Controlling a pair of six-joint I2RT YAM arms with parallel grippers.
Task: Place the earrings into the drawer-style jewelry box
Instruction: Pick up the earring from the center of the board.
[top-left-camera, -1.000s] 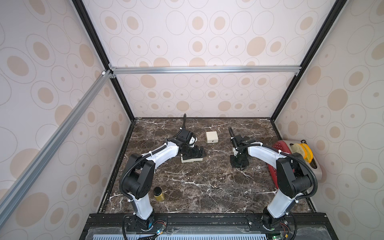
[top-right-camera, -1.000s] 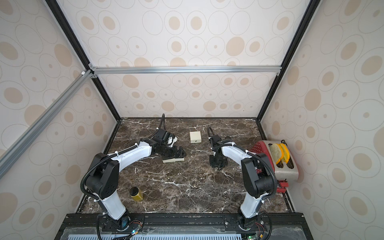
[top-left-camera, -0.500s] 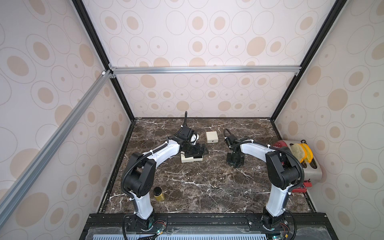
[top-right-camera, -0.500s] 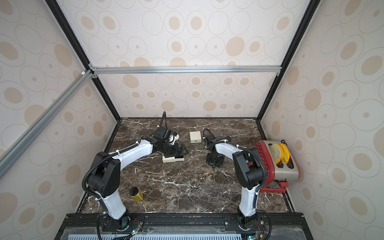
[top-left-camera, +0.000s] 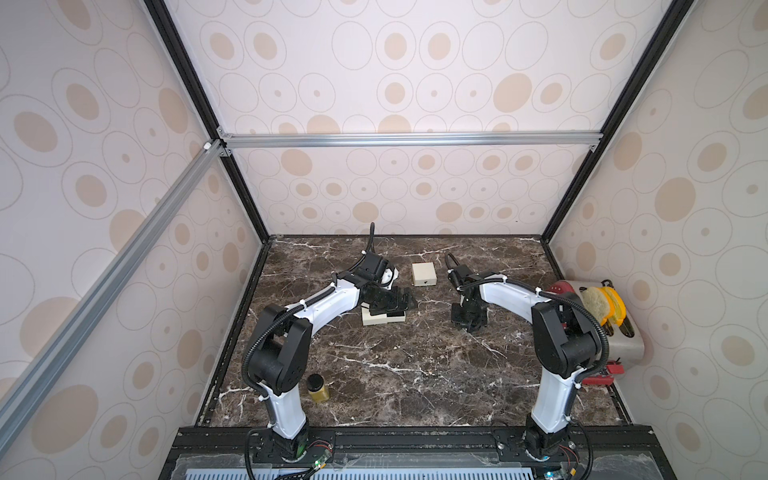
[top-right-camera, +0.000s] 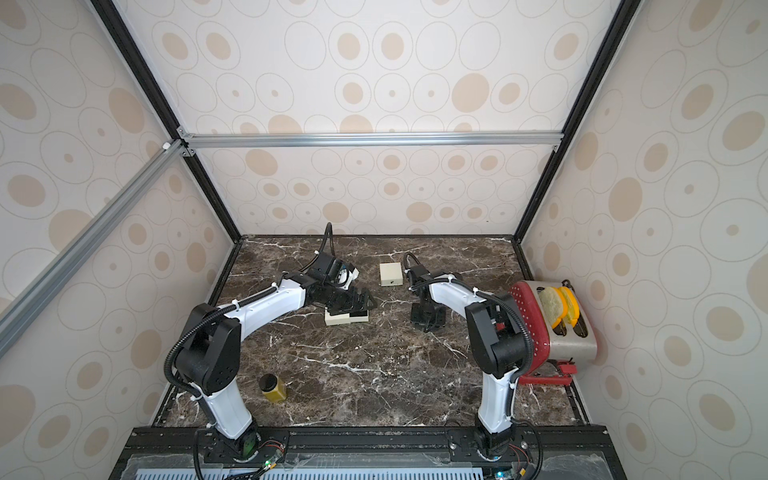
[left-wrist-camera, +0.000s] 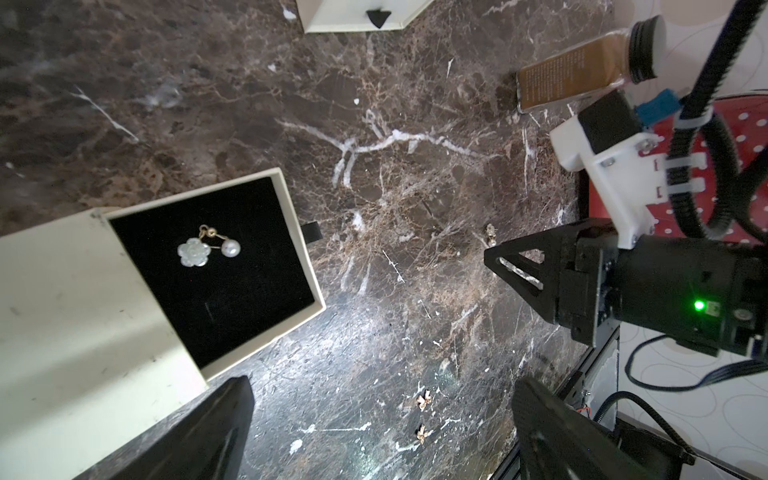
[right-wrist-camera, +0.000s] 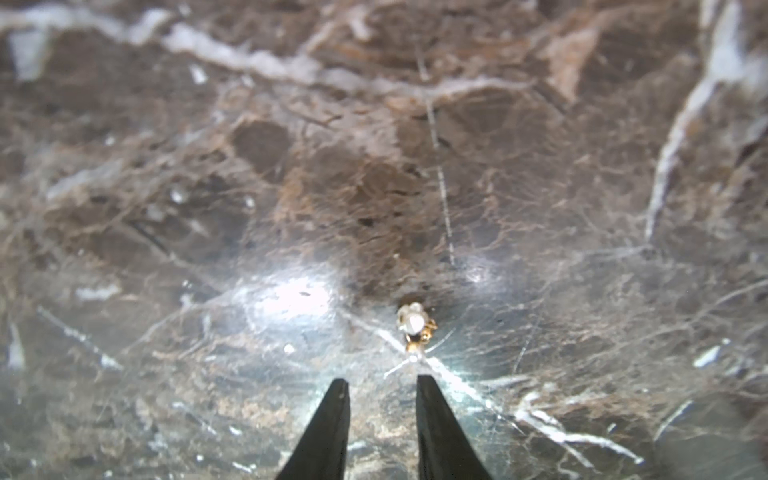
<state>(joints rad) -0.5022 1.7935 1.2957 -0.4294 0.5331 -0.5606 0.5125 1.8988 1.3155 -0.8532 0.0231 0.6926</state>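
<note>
In both top views the left hand (top-left-camera: 392, 305) hangs over the cream jewelry box (top-left-camera: 380, 320), much where it was a second ago. The right arm has swung its elbow inward and brought the right hand (top-left-camera: 467, 322) a little nearer the middle of the bench (top-left-camera: 415, 374), low over the marble. From the left wrist, the left hand is released, its fingers spread wide just off the box's pulled-out drawer (left-wrist-camera: 232, 299). One pearl-and-flower earring (left-wrist-camera: 205, 249) already lies on the black lining there. Two small gold earrings (left-wrist-camera: 424, 401) lie loose on the bench between the spread fingers, and a pearl-and-gold earring (left-wrist-camera: 491, 232) sits right at the tip of the right hand. From the right wrist, that hand is released too, fingers only narrowly parted with nothing between them. The pearl-and-gold earring (right-wrist-camera: 415, 328) lies on the marble just beyond the tips, slightly toward one finger. I'd judge the shift has lined the hand up for the next pickup: nudge forward, clench on the earring, then carry it across to the drawer.
</note>
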